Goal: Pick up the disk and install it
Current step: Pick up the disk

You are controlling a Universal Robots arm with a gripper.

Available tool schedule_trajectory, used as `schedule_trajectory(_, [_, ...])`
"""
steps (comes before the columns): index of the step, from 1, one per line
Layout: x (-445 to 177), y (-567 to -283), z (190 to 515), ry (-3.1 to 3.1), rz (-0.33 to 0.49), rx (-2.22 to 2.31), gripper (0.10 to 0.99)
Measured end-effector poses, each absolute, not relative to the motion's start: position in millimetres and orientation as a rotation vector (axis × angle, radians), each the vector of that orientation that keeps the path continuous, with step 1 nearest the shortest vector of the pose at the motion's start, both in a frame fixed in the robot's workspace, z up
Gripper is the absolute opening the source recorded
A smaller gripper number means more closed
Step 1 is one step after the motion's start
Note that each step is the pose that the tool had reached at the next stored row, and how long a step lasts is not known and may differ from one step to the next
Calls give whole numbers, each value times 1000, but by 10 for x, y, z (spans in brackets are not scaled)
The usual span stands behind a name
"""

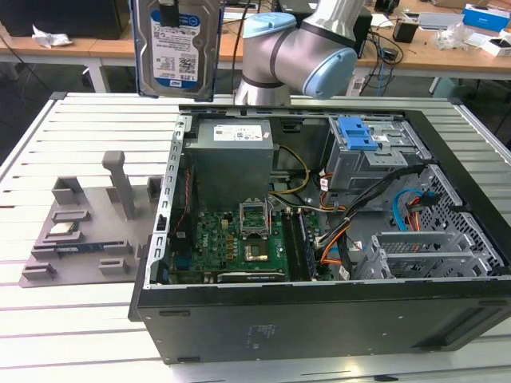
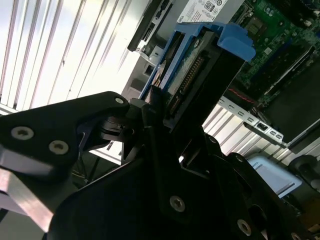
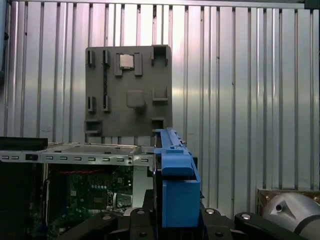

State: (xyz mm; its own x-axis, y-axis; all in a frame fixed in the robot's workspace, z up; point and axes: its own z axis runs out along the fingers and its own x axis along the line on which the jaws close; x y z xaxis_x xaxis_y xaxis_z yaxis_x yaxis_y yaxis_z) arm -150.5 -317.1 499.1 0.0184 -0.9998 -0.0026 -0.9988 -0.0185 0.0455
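Disk [image 1: 176, 56] hangs upright above slatted table [image 1: 80, 128]; we note gripper [image 2: 167, 107] clamped on its top edge, apparently across both faces.

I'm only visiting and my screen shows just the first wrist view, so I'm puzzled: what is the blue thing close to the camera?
Observer: The bracket around the disk; the exterior view shows its labelled silver face, upright in the air.
Visitor: What holds it?
Observer: The hand, shut on its connector end in the second wrist view.
Visitor: Anything else blue?
Observer: A blue latch on the grey drive cage inside the open computer case, in the exterior view.
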Motion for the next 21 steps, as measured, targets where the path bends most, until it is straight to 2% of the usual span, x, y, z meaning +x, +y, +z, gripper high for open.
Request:
schedule_trajectory(15, [-714, -3171, 4992, -2179, -52, 2220, 365])
schedule_trajectory(21, [-648, -3171, 4992, -2179, -52, 2220, 365])
